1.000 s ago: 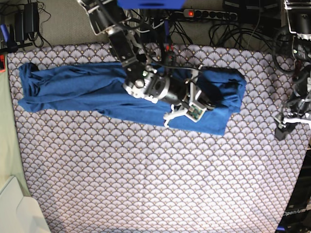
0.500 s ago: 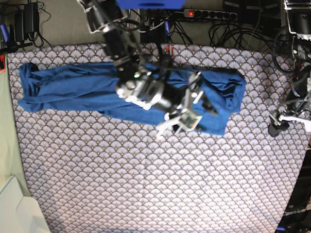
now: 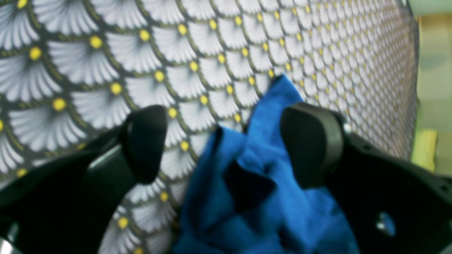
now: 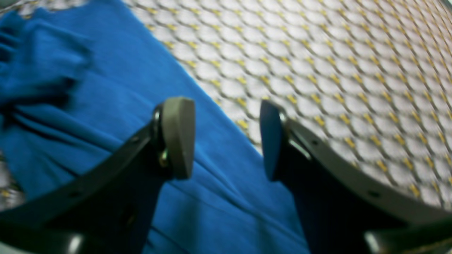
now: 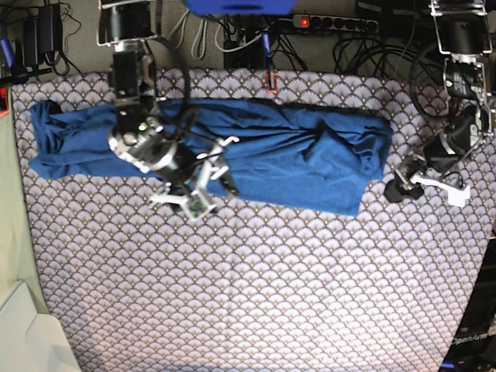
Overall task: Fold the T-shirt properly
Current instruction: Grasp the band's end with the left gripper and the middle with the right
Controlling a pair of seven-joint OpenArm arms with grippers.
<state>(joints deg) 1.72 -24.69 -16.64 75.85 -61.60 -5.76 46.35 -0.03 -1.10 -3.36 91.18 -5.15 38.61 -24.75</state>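
The blue T-shirt lies as a long bunched band across the far part of the patterned tablecloth. My right gripper hovers over the band's near edge, left of its middle. Its jaws stand open with nothing between them. In the right wrist view that gripper straddles the T-shirt's hem line. My left gripper sits just off the shirt's right end. In the left wrist view it is open, with a rumpled corner of the T-shirt lying between and below the fingers.
A power strip and a tangle of cables run along the far edge of the table. A pale box or sheet lies at the near left corner. The cloth's right edge lies close behind my left arm.
My right gripper opened and travelled left along the band. My left arm swung in from the right edge toward the shirt's right end.
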